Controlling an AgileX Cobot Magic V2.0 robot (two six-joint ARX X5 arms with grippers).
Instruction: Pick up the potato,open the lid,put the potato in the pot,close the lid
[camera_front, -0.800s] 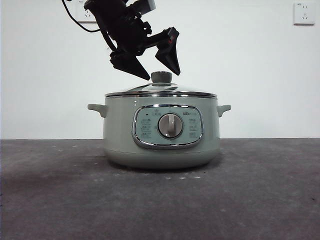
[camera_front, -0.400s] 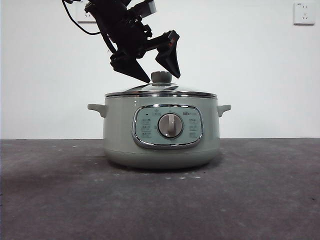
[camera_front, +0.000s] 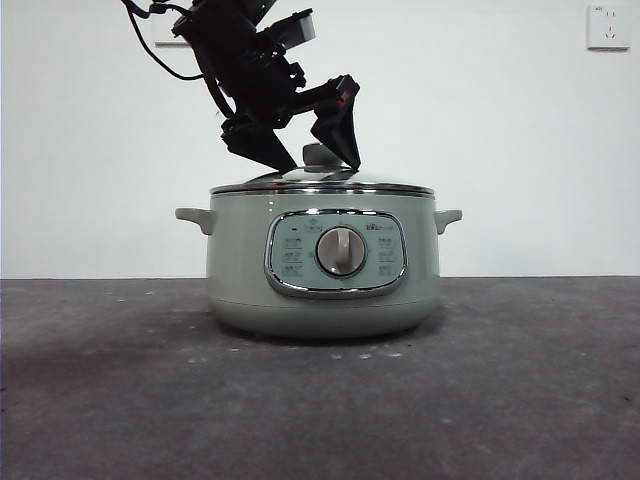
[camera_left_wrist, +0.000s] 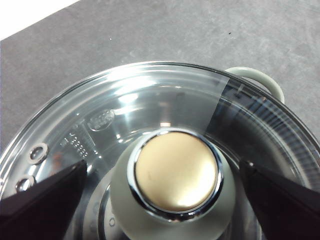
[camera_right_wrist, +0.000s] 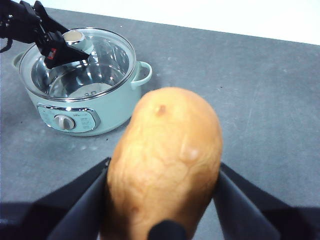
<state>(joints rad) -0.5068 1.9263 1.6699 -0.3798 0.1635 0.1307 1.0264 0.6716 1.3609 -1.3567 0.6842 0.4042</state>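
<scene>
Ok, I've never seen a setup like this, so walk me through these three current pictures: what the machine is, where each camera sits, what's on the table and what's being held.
This is a robot with two arms at a table, each ending in a two-jawed black end effector. The front picture comes from a low camera looking level across the table. It shows a green pot with its glass lid on. The other two pictures come from cameras on the arms' wrists. The left wrist camera looks down at a slant at the lid's knob: the left end effector is open, one jaw on each side of the knob, not yet gripping it. The right wrist camera shows the right end effector shut on the potato, held above the table some way from the pot, which is seen behind it.
</scene>
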